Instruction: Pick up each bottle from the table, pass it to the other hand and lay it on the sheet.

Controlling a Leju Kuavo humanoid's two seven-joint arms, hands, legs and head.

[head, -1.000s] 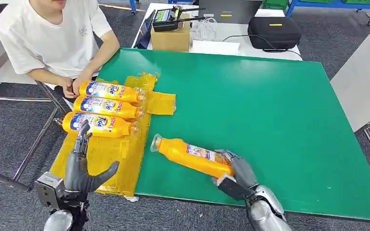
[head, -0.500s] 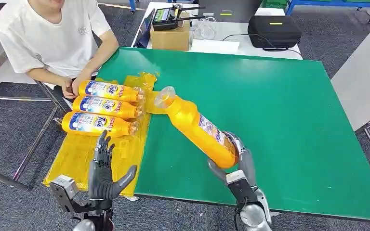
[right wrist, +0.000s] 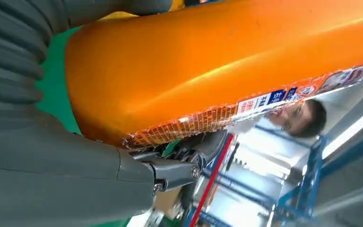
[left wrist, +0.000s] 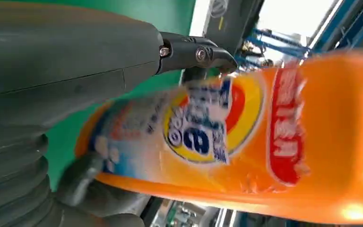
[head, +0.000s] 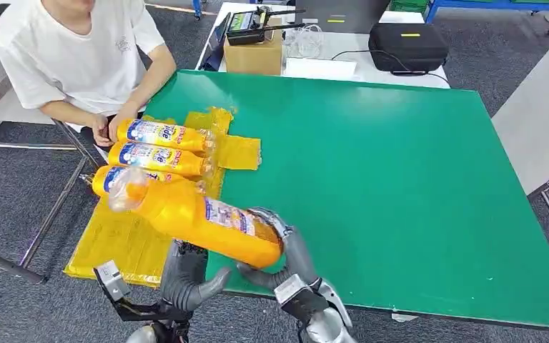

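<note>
My right hand [head: 289, 261] grips the base of an orange detergent bottle [head: 200, 221] and holds it in the air, lying across, cap end over the yellow sheet [head: 114, 243]. In the right wrist view the bottle [right wrist: 217, 61] lies across my right hand [right wrist: 52, 156]. My left hand [head: 186, 279] is just under the bottle's middle, thumb out to the side and fingers hidden behind it. The left wrist view has the bottle's label [left wrist: 208, 123] close beyond my left hand's thumb [left wrist: 123, 52], which stands off it. Three more bottles [head: 159, 134] lie side by side on the sheet; the nearest is partly hidden.
A person in a white shirt [head: 78, 57] sits at the far left with hands [head: 104, 130] beside the sheet's bottles. The green table [head: 386, 164] stretches to the right. A cardboard box [head: 254, 53] and a black case [head: 407, 46] stand behind it.
My right hand lifted the bottle off the table and swung it left to the sheet's edge. My left hand moved right and now sits beneath it.
</note>
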